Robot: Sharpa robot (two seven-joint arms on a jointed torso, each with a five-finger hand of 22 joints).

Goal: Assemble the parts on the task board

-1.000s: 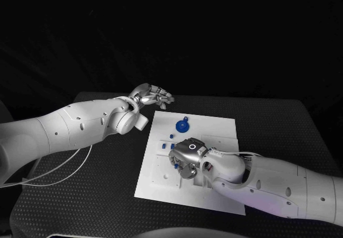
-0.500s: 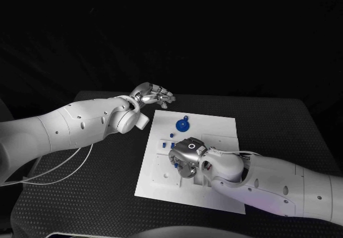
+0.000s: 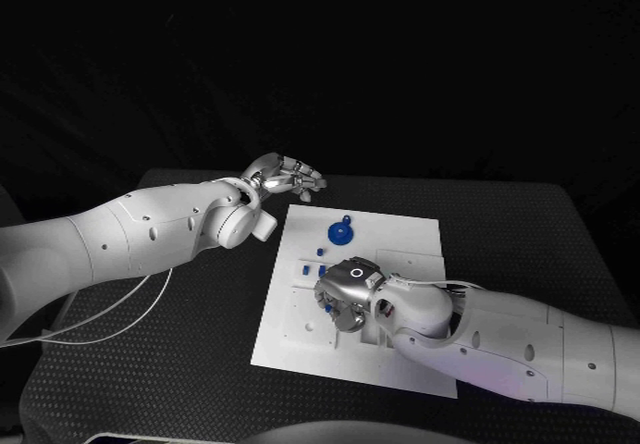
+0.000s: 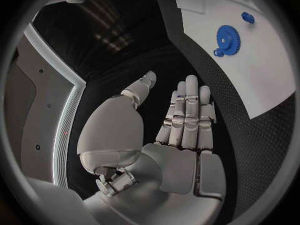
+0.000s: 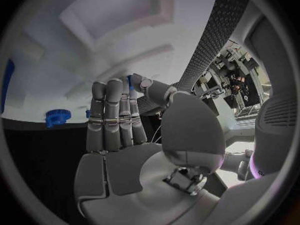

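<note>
Black table (image 3: pixel 174 370) carries the task board (image 3: pixel 413 236) — its blue gear (image 3: pixel 341 233) looks light, rigid, best pinched by its rim. Left hand (image 3: pixel 284 176) holds nothing, fingers extended; right hand holds a small blue part.

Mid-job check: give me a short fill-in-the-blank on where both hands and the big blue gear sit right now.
1. The right hand is over the white ____.
2. The left hand is beyond the task board, over the ____ table.
3. The large blue gear lies on the board, nearer the ____ hand.

Missing words: task board; black; left
</note>
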